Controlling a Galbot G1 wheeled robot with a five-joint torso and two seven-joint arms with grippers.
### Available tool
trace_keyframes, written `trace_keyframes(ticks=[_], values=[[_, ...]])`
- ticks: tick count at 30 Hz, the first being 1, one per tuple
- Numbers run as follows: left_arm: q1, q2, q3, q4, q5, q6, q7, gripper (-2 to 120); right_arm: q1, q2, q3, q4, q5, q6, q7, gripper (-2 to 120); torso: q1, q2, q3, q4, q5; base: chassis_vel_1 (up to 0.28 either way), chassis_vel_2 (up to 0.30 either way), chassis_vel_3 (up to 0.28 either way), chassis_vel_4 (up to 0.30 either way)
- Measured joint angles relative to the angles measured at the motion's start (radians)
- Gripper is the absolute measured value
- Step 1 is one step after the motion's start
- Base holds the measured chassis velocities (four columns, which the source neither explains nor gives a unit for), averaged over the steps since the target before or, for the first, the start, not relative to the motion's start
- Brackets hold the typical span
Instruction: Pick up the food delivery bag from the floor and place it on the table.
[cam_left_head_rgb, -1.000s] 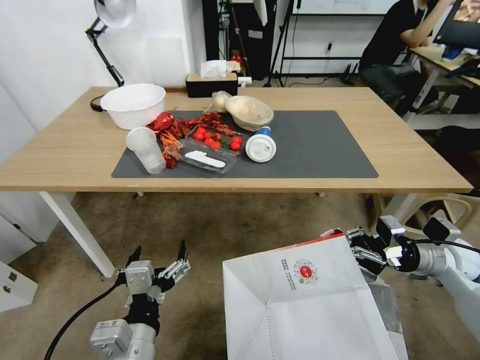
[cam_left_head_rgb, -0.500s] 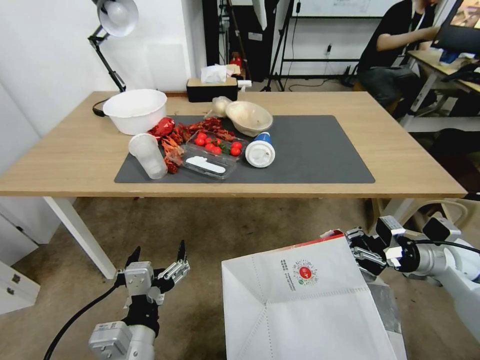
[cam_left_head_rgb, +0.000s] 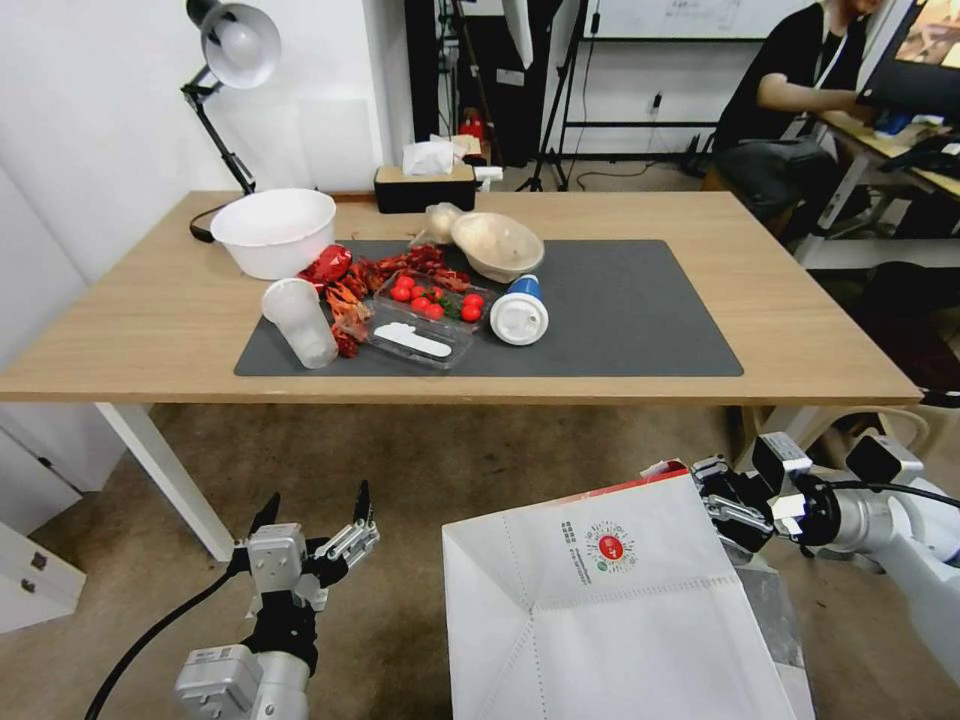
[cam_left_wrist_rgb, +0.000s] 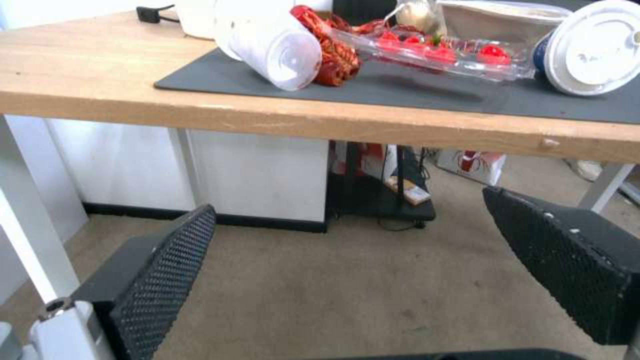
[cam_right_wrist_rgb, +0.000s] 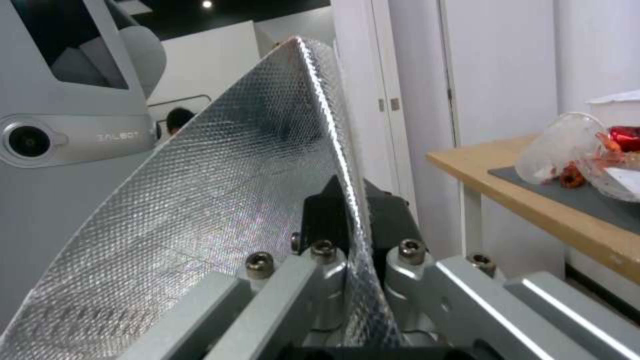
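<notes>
The right gripper (cam_left_head_rgb: 722, 505) is clamped tight on the top edge of the bag (cam_left_head_rgb: 610, 600), its jaws squeezing the foil-lined wall (cam_right_wrist_rgb: 220, 200) from both sides, as the right wrist view makes plain. The bag hangs in front of the robot, below the level of the table (cam_left_head_rgb: 150, 300) and short of its near edge, above the floor (cam_left_head_rgb: 420, 470); whether its base is fully off the ground cannot be told. The left gripper (cam_left_head_rgb: 312, 512) waits low beside it, jaws spread wide with nothing between them, pointing under the tabletop.

To do this step well, I judge the bag needs lifting until its bottom clears the near table edge before it goes forward, since a pinch on 1 wall lets it tilt and swing. The free stretch of mat (cam_left_head_rgb: 640, 310) on the right looks the best landing spot: the cup (cam_left_head_rgb: 519, 315), tomato tray (cam_left_head_rgb: 425, 320), tumbler (cam_left_head_rgb: 298, 322) and 2 bowls crowd the left half. A slow carry would keep the thin paper from tearing at the grip, and the bag should be set down upright before the jaws let go
</notes>
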Motion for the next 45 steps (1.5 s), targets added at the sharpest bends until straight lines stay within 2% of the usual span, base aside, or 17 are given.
trace_keyframes(ticks=[35,41,45], values=[[0.000,0.005,-0.004,0.001,-0.001,-0.001,0.000,100,0.005,0.008,-0.003,-0.005,0.003,0.001,0.002,0,0.073,0.169,0.096,0.0000,0.0000,0.000,0.000,0.000,0.000],[0.002,0.007,-0.007,0.001,0.000,-0.026,-0.009,100,0.005,0.011,-0.004,0.000,0.003,0.001,0.004,0,0.086,0.198,0.112,0.0000,0.0000,0.000,0.000,0.000,0.000],[0.003,0.006,-0.004,0.004,-0.001,-0.042,-0.010,100,0.002,0.011,-0.004,0.002,0.003,0.001,0.005,0,0.088,0.202,0.115,0.0000,0.0000,0.000,0.000,0.000,0.000]])
